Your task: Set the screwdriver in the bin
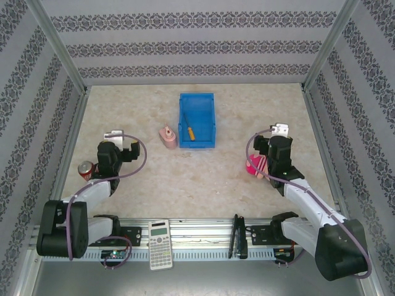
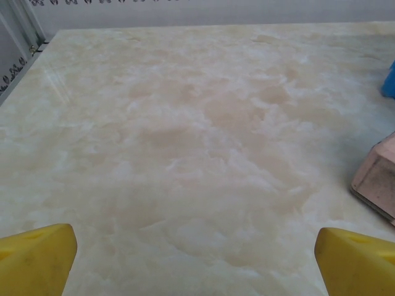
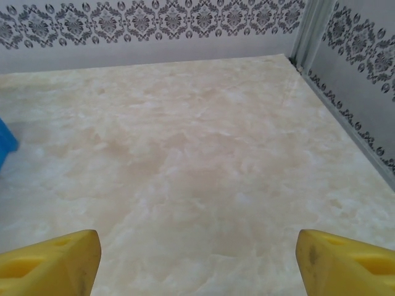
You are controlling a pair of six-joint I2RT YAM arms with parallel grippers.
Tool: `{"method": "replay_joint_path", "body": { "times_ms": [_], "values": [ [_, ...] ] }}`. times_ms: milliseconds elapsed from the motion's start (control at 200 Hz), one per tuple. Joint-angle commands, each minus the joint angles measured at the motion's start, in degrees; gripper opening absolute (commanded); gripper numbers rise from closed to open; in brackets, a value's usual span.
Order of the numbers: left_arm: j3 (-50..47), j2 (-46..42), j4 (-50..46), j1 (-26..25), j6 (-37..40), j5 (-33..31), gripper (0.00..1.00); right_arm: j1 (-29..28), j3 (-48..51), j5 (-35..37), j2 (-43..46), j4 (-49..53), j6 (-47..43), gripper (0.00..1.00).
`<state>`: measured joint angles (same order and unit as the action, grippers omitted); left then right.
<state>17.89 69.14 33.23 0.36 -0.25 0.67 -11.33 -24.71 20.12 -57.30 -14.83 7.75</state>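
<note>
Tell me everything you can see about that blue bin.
The bin is a bright blue rectangular box, plastic by its look, open-topped with upright walls. It sits flat on the marbled table, toward the far wall. A small orange-handled screwdriver lies inside, near its left wall. A pink bottle stands just left of it; contact unclear.

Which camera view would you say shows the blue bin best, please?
The top external view: the whole bin is visible, with the screwdriver lying inside. The left wrist view catches a blue sliver at its right edge, the right wrist a blue corner at its left.
</note>
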Motion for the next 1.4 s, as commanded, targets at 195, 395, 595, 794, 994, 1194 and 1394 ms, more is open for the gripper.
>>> {"method": "replay_joint_path", "body": {
  "times_ms": [195, 395, 595, 794, 994, 1194, 1394],
  "values": [
    [-4.0, 14.0, 29.2, -0.4, -0.9, -4.0, 0.99, 3.7, 7.4, 1.0, -6.5, -18.9, -5.3, 0.85],
    [-6.8, 25.1, 46.3, -0.4, -0.8, -4.4, 0.99, 5.7, 7.6, -4.4, -17.1, -32.5, -7.4, 0.87],
    [-7.2, 24.2, 45.3, -0.4, -1.0, -4.3, 0.99, 10.0, 2.6, -13.8, -29.2, -36.9, -4.9, 0.89],
    [-5.8, 23.6, 42.3, -0.4, -1.3, -5.3, 0.99, 10.4, 3.6, -16.3, -30.4, -40.5, -5.1, 0.98],
    [0.2, 22.2, 29.4, -0.4, -1.1, -4.4, 0.99, 10.1, 3.6, -15.9, -30.4, -40.4, -5.3, 0.98],
    [4.0, 22.1, 21.8, -0.4, -0.2, -2.3, 0.99, 10.1, 3.6, -15.8, -30.4, -40.4, -5.3, 0.98],
    [4.1, 22.0, 21.5, -0.4, -0.1, -2.1, 0.99, 10.1, 3.5, -16.1, -30.4, -40.3, -5.5, 0.98]
  ]
}}
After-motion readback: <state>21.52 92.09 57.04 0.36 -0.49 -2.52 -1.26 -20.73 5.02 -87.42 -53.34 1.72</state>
